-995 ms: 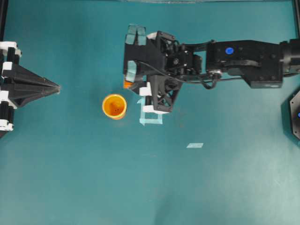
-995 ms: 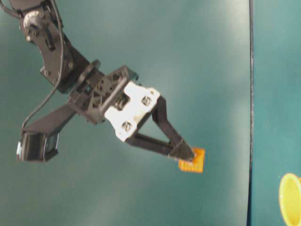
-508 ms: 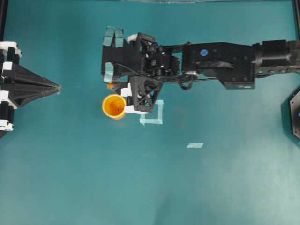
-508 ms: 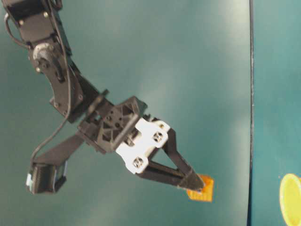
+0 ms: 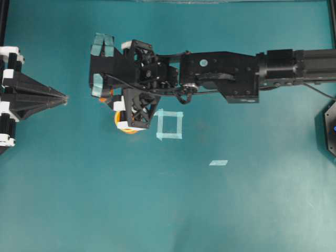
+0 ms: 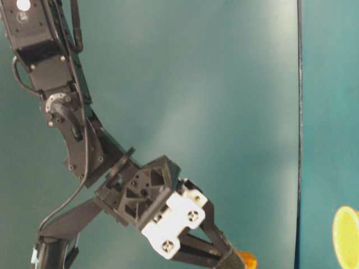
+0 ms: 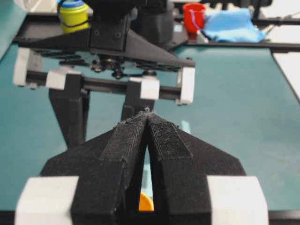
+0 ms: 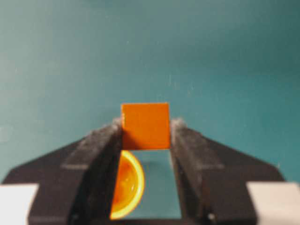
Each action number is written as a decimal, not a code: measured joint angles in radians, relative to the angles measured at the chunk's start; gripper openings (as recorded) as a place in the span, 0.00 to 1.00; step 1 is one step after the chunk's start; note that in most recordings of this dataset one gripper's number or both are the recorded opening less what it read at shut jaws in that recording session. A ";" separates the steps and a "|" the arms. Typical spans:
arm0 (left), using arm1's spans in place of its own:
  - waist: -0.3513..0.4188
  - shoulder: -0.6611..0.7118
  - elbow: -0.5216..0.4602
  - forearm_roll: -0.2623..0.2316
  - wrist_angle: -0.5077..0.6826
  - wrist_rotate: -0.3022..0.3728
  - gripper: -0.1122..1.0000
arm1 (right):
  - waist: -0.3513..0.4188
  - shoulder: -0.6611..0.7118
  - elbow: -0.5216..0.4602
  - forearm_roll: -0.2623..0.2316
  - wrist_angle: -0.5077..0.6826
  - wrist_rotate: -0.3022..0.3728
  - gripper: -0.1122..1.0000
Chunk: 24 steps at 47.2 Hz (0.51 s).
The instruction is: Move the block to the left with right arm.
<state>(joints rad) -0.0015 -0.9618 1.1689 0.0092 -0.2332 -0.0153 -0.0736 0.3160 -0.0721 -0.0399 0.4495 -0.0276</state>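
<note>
Block (image 8: 145,125) sits pinched between the right gripper (image 8: 146,133) fingers, lifted over the table just beside the cup (image 5: 124,127). I judge the carry leftward is underway; next it needs lowering into the cup, then letting go

No text, label, brand, number or sign is readable on any thing in these views.
</note>
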 measured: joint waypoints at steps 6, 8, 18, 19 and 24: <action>0.000 0.000 0.000 0.000 -0.002 0.002 0.10 | 0.002 0.012 -0.015 0.000 -0.002 0.000 0.47; 0.000 0.000 0.000 0.000 -0.002 0.002 0.10 | 0.002 0.012 -0.017 0.000 -0.002 0.000 0.47; 0.000 0.000 0.000 0.000 -0.002 0.003 0.10 | 0.005 0.014 -0.017 0.002 0.005 0.002 0.47; 0.000 0.000 0.000 0.000 -0.002 0.005 0.10 | 0.005 0.014 -0.017 0.000 0.005 0.000 0.47; -0.002 0.000 0.000 0.000 -0.002 0.005 0.10 | 0.003 0.014 -0.017 0.000 0.006 0.000 0.47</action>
<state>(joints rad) -0.0031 -0.9618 1.1689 0.0092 -0.2347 -0.0107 -0.0706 0.3298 -0.0890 -0.0399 0.4556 -0.0276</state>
